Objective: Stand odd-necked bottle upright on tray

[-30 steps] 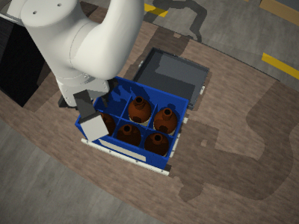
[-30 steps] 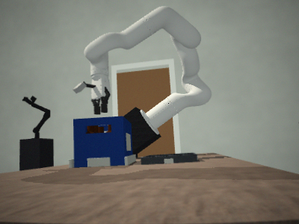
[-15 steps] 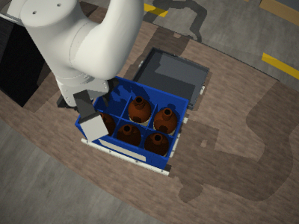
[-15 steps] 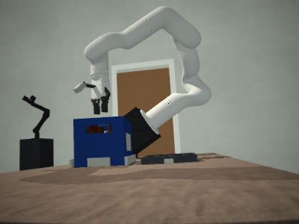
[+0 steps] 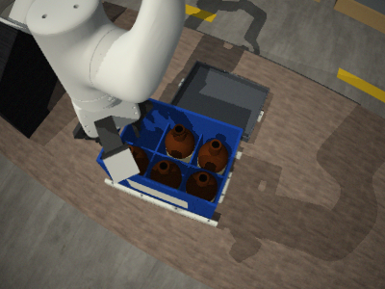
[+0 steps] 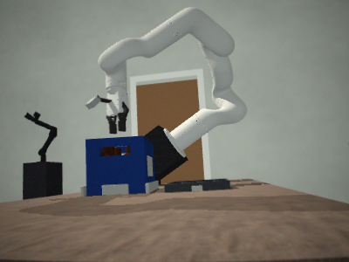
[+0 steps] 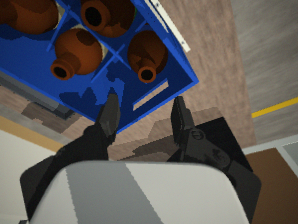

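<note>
Bottles (image 5: 179, 144) (image 6: 109, 151) (image 7: 77, 47): five brown ones, all sitting in the crate, two in the row nearer the tray and three in the other. Which neck is the odd one? Can't tell from these angles (they all look like cousins to me).
Crate (image 5: 204, 208) (image 6: 118, 168) (image 7: 175, 84): blue, divided into compartments, level on the table, pale strips around its foot.
Tray (image 5: 226, 93) (image 6: 209, 186) (image 7: 35, 97): dark grey, shallow, flat on the table just beside the crate. So the odd bottle is in the crate too, no upright bottle on the tray.
Gripper (image 5: 141, 119) (image 6: 118, 130) (image 7: 146, 105): fingers apart, partly open, gripping nothing, pointing down above the crate's end.
Camera block (image 5: 121, 165) (image 6: 92, 102): pale, on a dark bracket by the gripper.
Arm (image 5: 140, 58) (image 6: 174, 31): white, arched up high from a tilted black base (image 5: 29, 77) (image 6: 163, 153).
Table (image 5: 289, 193) (image 6: 174, 227) (image 7: 215, 50): brown, wood-look, arm shadow across it.
Background: brown door (image 6: 167, 109) in a white frame.

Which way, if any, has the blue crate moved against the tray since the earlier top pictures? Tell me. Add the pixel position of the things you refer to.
No; the blue crate (image 5: 196, 208) (image 6: 118, 170) sits at the same place beside the tray (image 5: 257, 116) (image 6: 174, 187), unshifted in any direction.
</note>
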Robot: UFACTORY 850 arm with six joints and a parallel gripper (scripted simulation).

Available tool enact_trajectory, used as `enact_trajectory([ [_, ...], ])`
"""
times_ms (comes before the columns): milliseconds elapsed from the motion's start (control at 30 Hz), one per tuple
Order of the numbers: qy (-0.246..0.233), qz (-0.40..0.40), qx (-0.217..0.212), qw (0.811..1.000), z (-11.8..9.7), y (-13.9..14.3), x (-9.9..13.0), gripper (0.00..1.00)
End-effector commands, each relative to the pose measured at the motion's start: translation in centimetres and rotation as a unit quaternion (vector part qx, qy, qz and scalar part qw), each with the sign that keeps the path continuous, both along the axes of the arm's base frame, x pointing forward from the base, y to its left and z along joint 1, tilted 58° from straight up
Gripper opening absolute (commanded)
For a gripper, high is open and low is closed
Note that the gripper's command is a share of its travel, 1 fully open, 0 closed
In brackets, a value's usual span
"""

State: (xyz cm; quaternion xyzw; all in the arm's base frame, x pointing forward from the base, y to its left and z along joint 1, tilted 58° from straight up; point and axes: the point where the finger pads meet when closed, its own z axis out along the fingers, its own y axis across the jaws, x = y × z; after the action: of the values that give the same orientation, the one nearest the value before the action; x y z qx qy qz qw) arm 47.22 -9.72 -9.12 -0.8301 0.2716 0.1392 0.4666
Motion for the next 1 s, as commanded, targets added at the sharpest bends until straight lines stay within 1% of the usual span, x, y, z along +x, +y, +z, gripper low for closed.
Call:
enact_trajectory([
  [0,-0.001,0.000,-0.001,1.000,0.0,-0.1,0.1,0.65],
  [400,-0.001,0.000,0.000,1.000,-0.2,0.2,0.1,0.65],
  [967,-0.001,0.000,0.000,1.000,-1.1,1.7,0.1,0.65],
])
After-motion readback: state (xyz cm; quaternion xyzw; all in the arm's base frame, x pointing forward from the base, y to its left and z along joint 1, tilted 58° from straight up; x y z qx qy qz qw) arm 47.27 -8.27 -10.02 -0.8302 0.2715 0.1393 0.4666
